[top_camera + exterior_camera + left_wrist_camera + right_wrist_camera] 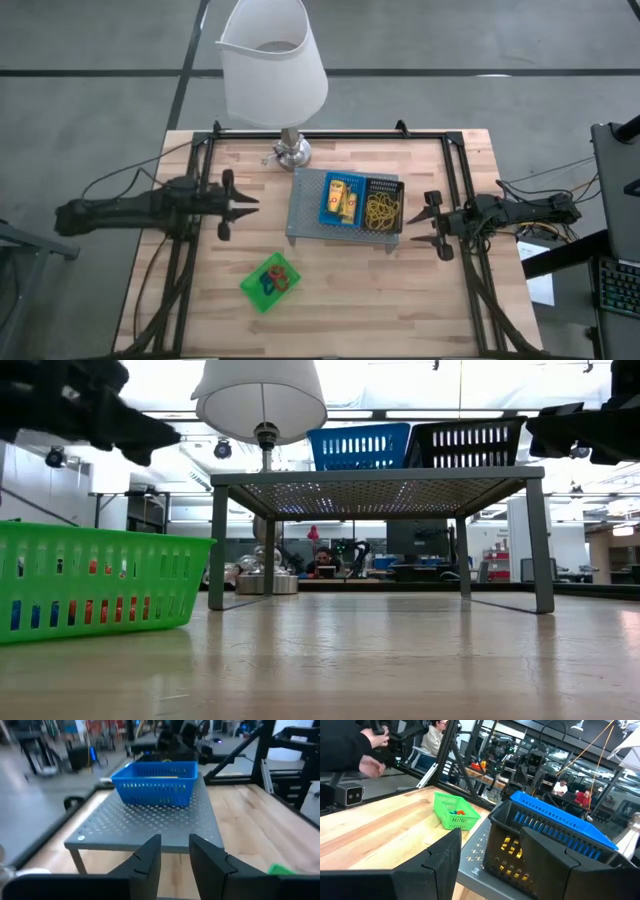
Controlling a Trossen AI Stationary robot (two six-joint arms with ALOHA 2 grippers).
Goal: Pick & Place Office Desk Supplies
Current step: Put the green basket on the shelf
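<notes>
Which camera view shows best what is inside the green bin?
The high view: it looks straight down into the green bin, so the red and blue loops show. The low view shows only its side wall, with colours behind the slots. The right wrist view shows it far off; the left wrist view shows only a corner.

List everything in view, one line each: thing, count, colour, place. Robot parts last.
Table: one, light wood, under everything.
Lamp: one, white shade, table's far edge.
Mesh tray: one, grey, table centre, raised on legs.
Blue bin: one, on the tray, holding yellow sticks.
Black bin: one, on the tray beside the blue bin, holding rubber bands.
Green bin: one, on the table nearer than the tray, holding red and blue loops.
Left gripper: dark, left of tray, empty.
Right gripper: dark, right of tray, open.
</notes>
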